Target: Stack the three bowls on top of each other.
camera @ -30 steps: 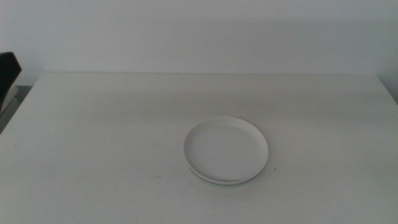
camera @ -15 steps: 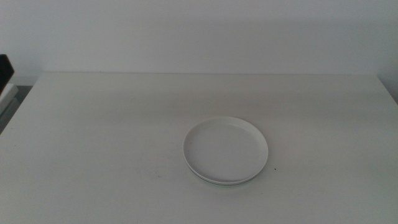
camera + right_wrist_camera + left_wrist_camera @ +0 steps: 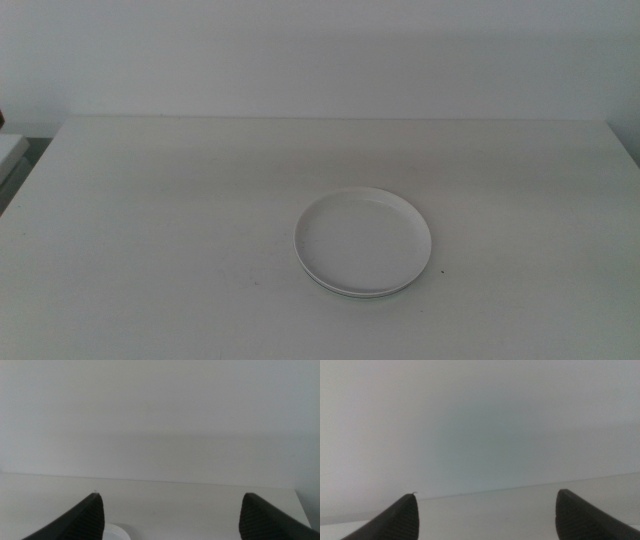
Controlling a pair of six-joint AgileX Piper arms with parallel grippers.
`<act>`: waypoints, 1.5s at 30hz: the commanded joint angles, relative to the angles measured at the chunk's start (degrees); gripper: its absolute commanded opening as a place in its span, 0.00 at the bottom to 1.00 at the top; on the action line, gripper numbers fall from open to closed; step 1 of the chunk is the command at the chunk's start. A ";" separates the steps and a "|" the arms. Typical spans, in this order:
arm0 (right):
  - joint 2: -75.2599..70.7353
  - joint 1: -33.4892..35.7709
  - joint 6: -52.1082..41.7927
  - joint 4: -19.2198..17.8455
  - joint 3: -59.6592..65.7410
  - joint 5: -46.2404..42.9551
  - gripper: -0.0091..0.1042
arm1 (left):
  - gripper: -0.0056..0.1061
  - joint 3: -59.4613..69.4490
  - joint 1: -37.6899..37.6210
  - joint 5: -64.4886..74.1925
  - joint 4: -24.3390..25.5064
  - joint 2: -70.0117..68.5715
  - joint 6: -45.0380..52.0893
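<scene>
The bowls (image 3: 363, 243) sit as one nested stack on the table (image 3: 150, 220), a little right of its middle and toward the near edge. Only the top white bowl shows its full face; beneath it, along the near side, thin rims of at least one more bowl peek out, slightly offset, and how many lie under it cannot be counted for certain. From how things lie, the stacking looks done or very nearly so.

In the middle view no arm is visible. The left gripper (image 3: 485, 515) has its jaws spread wide apart with nothing between them, facing the far table edge and the wall. The right gripper (image 3: 172, 515) is likewise wide apart and empty, and a sliver of a white bowl rim (image 3: 116, 532) shows just beside its jaw.

The risk from here is small: the offset lower rim suggests the stack is not perfectly centred, so a careless brush by a passing jaw could slide the top bowl off.

No brand, label or writing can be read anywhere.
</scene>
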 commanded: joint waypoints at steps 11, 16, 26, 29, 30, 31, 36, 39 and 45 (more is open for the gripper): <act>-5.10 -0.35 -0.67 -0.84 10.53 -13.72 0.90 | 0.89 11.47 -0.41 -3.38 -1.52 -9.47 -0.30; -17.55 -0.70 -0.67 -0.84 30.43 -20.48 0.90 | 0.89 25.37 -0.41 -5.33 -1.38 -22.28 -0.30; -27.73 -0.70 -0.67 -3.68 42.94 -19.42 0.90 | 0.89 36.90 -0.41 -10.23 -0.90 -29.49 -0.42; -27.73 -0.70 -0.67 -4.29 42.94 -18.82 0.90 | 0.89 36.90 -0.41 -9.76 -0.90 -29.49 -0.42; -27.73 -0.70 -0.67 -4.57 42.94 -18.83 0.90 | 0.89 36.90 -0.41 -10.32 -0.90 -29.49 -0.42; -27.73 -0.70 -0.67 -4.55 42.94 -18.94 0.90 | 0.89 36.90 -0.41 -10.74 -1.18 -29.49 -0.42; -27.73 -0.70 -0.67 -4.59 42.94 -19.08 0.90 | 0.89 36.90 -0.41 -10.93 -1.31 -29.49 -0.42; -27.73 -0.70 -0.67 -4.59 42.94 -19.08 0.90 | 0.89 36.90 -0.41 -10.93 0.84 -29.49 -0.42; -27.73 -0.70 -0.67 -4.59 42.94 -19.08 0.90 | 0.89 36.90 -0.41 -10.93 3.20 -29.49 -0.42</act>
